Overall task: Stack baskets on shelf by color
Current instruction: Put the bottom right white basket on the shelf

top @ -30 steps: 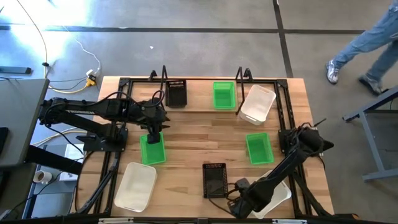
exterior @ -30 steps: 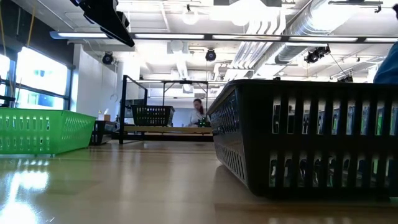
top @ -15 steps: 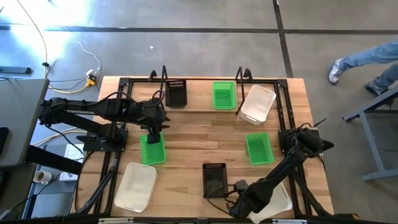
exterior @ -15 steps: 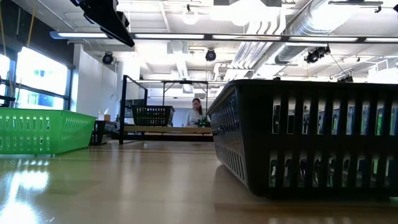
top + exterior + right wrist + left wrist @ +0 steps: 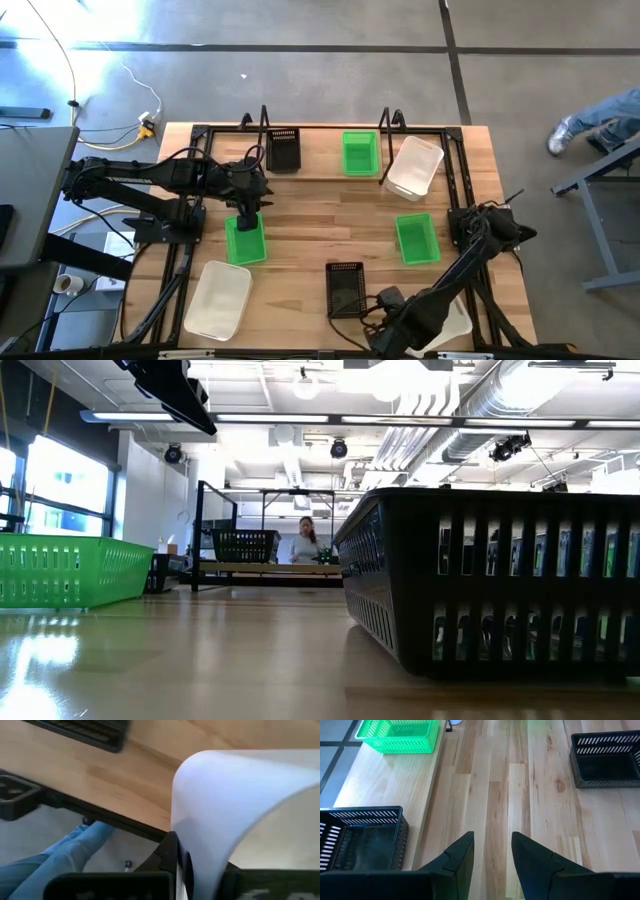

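Observation:
My right gripper is at the table's near edge, shut on a white basket that my right arm half covers. My left gripper hangs over the far end of a green basket that rests flat on the table. Its fingers are apart, with bare wood showing between them. The shelf along the far side holds a black basket and a green basket. A skewed white basket sits at the shelf's right end. My left gripper: it does not touch the green basket; the gripper is well above it. My right gripper holds the white basket by its wall, which runs down between the two dark fingers. The rim end fills the wrist view; the pads are hidden behind the wall.
Loose on the table are a black basket, a green basket and a white basket. Black frame rails border the table. Something blue shows below the near edge. A person's legs pass at the far right.
My right arm has shifted a little toward the table's near edge over the white basket, which now shows less from above. The person beyond the table has walked off to the right.

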Robot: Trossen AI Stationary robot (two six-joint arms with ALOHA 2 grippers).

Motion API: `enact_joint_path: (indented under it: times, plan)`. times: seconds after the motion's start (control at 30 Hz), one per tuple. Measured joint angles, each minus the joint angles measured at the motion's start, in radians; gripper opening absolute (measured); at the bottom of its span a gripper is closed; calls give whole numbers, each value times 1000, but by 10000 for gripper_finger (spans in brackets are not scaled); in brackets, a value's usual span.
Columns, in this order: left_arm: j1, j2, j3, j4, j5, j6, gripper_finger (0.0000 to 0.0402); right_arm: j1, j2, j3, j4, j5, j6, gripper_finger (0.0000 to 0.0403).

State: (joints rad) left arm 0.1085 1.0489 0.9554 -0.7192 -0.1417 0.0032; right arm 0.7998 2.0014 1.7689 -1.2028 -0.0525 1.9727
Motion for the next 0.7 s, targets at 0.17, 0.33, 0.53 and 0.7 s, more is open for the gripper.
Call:
enact_joint_path:
  times: [0.17,0.33,0.53,0.7]
  plan:
    - [0,0,0,-1,-1,-11,122,-2,0,118,-116,107,-28,0]
    - [0,0,0,-2,-2,-78,122,-23,0,212,-198,217,-100,0]
    - [0,0,0,-2,-4,-161,122,-90,0,300,-240,313,-307,0]
    - [3,0,0,-3,-19,-206,122,-182,0,346,-245,345,-562,0]
